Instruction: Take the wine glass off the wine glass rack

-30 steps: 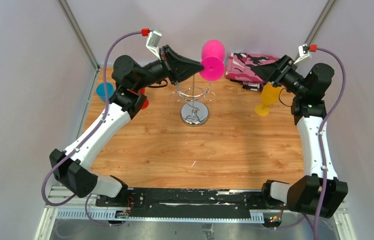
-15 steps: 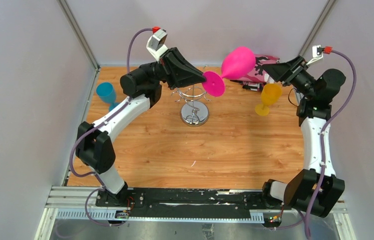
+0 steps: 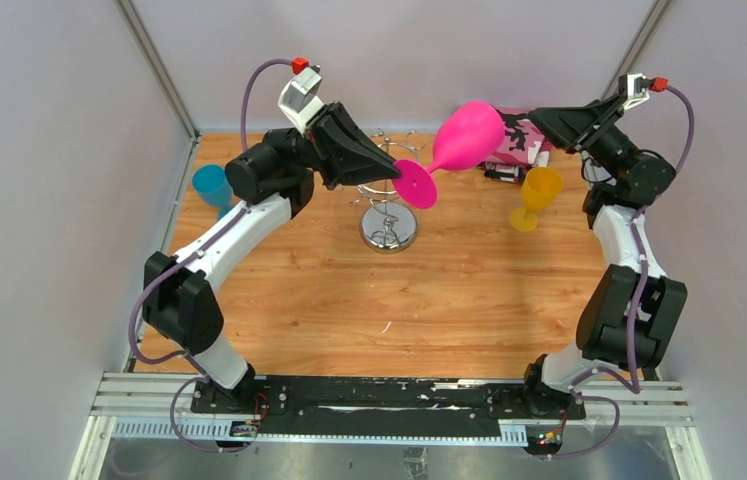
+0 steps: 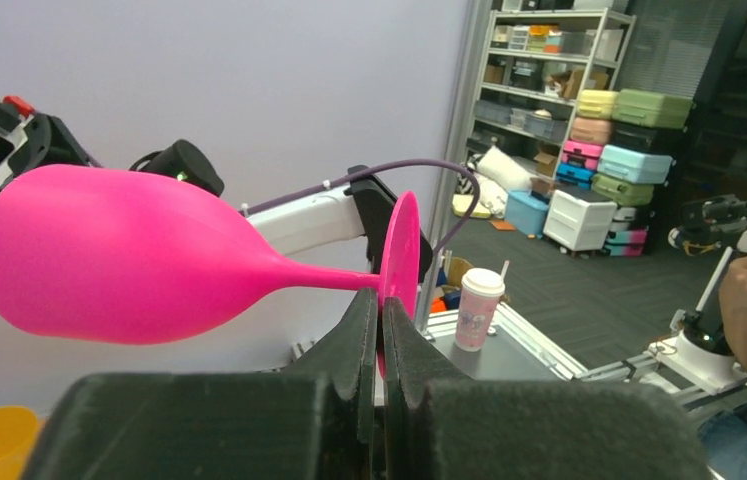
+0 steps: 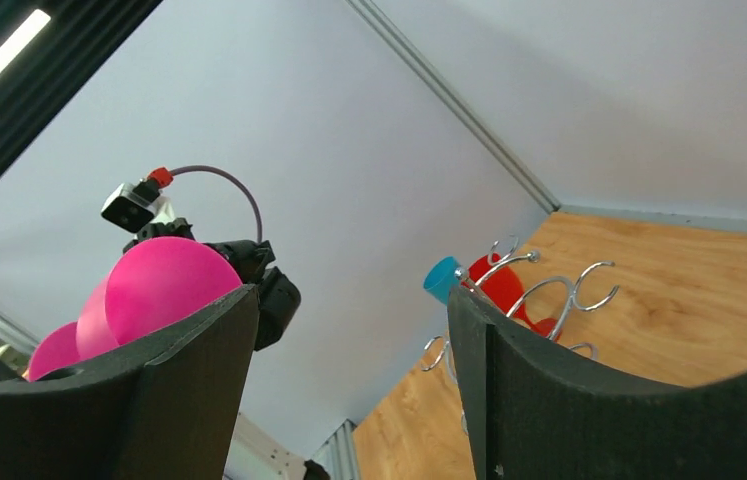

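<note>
My left gripper (image 3: 396, 172) is shut on the round foot of a pink wine glass (image 3: 464, 138) and holds it in the air, on its side, bowl pointing right, above and right of the chrome wine glass rack (image 3: 387, 200). In the left wrist view the gripper (image 4: 381, 315) pinches the foot's edge and the pink wine glass (image 4: 119, 255) points left. My right gripper (image 3: 539, 122) is open and empty, raised just right of the bowl. In the right wrist view the gripper (image 5: 349, 310) is open, with the pink wine glass (image 5: 149, 290) behind its left finger and the rack (image 5: 539, 290) at right.
A yellow wine glass (image 3: 534, 195) stands at the right, a blue one (image 3: 212, 186) at the far left, a red one (image 5: 509, 290) left of the rack. A pink patterned cloth (image 3: 519, 135) lies at the back right. Walls close in the sides and back.
My left gripper has turned the pink glass it already held in the air, right of the rack. My right arm rose toward the bowl.
</note>
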`<state>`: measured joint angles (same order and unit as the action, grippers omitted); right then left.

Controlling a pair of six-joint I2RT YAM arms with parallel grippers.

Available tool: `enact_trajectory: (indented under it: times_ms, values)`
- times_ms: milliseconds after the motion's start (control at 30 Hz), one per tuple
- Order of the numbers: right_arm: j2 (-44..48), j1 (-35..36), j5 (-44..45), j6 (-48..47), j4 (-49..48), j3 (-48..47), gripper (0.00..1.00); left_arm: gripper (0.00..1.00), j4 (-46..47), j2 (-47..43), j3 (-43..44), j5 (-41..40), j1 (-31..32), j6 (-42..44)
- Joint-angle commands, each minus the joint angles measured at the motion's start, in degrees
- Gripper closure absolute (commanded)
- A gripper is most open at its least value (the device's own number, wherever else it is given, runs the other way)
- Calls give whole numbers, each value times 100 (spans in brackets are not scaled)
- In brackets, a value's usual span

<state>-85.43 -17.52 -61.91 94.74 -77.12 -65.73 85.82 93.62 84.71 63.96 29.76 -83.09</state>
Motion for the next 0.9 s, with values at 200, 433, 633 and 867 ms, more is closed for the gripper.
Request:
enact_trajectory:
  times_ms: [200,433,633,867]
  values:
    - [356,727,-98,841,-1437,-676,25,100,396,-337,-88,175,-478,87]
    - [409,1329,-255,758,-1437,-980,24,100,392,-341,-60,168,-497,69]
    - [229,1544,-308,681,-1437,-1047,24,100,392,-427,-77,178,-497,41]
    - [36,1700,-417,620,-1433,-1241,24,100,392,-481,-116,169,-497,72]
